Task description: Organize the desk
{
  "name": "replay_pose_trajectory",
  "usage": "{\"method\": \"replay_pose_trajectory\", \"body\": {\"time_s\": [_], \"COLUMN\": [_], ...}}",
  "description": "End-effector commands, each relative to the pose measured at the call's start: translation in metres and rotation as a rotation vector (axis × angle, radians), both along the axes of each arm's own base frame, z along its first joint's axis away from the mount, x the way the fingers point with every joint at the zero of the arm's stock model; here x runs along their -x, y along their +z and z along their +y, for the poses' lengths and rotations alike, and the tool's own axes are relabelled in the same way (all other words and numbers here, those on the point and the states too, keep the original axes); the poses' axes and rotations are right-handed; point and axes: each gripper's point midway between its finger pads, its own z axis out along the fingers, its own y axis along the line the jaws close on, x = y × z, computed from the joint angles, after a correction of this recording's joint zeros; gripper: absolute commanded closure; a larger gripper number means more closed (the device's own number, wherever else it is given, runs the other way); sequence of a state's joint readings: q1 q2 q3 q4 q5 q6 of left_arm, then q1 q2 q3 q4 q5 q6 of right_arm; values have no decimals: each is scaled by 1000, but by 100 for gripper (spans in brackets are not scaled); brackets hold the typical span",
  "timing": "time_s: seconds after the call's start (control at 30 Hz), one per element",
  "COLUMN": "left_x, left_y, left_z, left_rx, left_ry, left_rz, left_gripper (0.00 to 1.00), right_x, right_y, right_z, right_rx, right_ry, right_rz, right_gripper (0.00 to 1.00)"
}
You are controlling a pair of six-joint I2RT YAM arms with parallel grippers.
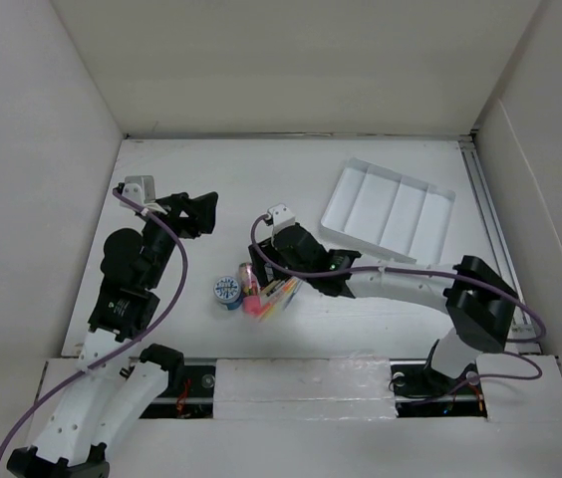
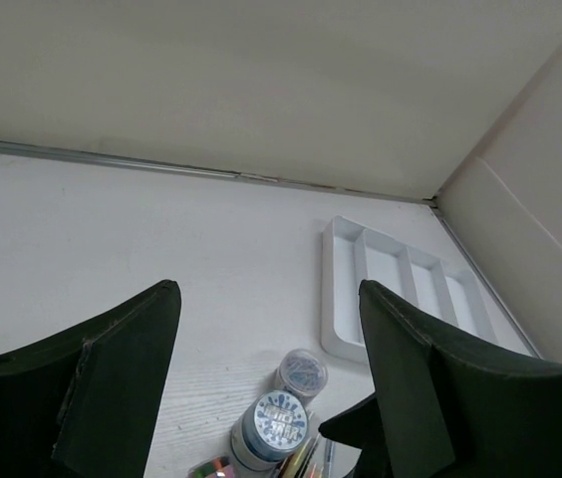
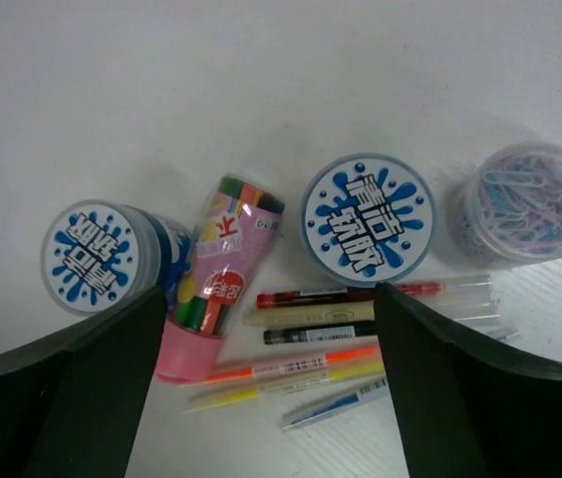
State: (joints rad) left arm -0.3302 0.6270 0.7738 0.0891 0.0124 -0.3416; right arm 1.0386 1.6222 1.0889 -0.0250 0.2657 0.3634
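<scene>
Overhead, desk [image 1: 211, 169] runs left-right, pens [image 1: 279, 293] near-centre

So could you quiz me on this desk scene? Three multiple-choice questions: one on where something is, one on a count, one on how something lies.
1. Where on the desk is the white tray?
A) far right, apart from the stationery pile
B) under the pens
C) at the near left edge

2. How many tubs with blue-and-white lids are there?
A) one
B) two
C) four

3. The pink tube is:
A) standing upright
B) lying on its side
C) inside the tray

Answers: 1 A, the top view shows it alone at the far right. 2 B, the right wrist view shows two such lids. 3 B, it lies flat beside the pens.
</scene>
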Motion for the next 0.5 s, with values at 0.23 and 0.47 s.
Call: {"method": "replay_pose_trajectory", "body": {"time_s": [0.23, 0.47], "left_x": [2, 6], "left_y": [14, 17], "left_z": [-7, -8], "left_rx": [8, 12], "left_ry": [-40, -53], "left_rz": [-57, -74], "left_gripper": [31, 31], "right_x": [-14, -31], "right_y": [-21, -24], "right_z": [13, 0], "right_rx": [62, 116], "right_ry": [-72, -207], "right_rz": [4, -22], "right_gripper": [10, 14]}}
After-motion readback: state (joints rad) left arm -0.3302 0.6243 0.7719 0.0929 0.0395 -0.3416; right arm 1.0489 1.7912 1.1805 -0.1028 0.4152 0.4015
